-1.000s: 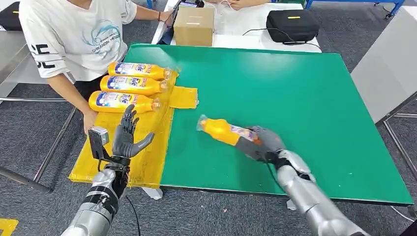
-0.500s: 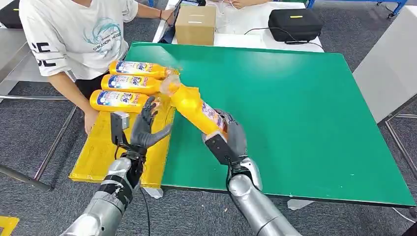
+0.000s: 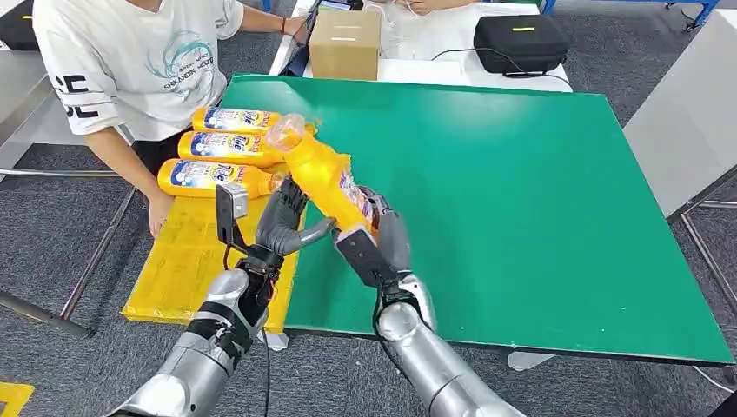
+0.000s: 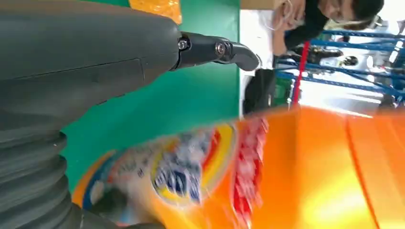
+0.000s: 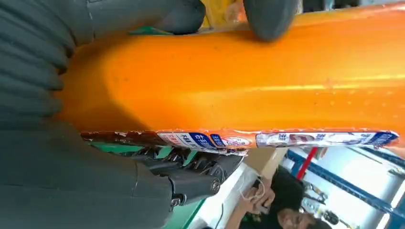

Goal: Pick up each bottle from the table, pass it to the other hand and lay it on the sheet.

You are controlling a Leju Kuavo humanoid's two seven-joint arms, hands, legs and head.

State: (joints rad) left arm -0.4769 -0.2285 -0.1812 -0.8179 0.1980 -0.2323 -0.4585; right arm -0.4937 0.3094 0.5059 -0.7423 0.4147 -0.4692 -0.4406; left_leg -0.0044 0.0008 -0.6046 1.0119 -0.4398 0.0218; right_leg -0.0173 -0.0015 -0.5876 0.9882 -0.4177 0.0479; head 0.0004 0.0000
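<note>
Right hand (image 3: 382,248) grips an orange bottle (image 3: 326,178) beside the spread left hand (image 3: 282,224).

A person in a white printed t-shirt (image 3: 130,61) is standing right at the far-left corner of the green bench (image 3: 539,200), one arm hanging down beside it. Behind, a cardboard box (image 3: 345,45) and a black zip case (image 3: 520,43) are sitting on a white table (image 3: 434,39). Grey carpet (image 3: 52,234) is running all around.
</note>
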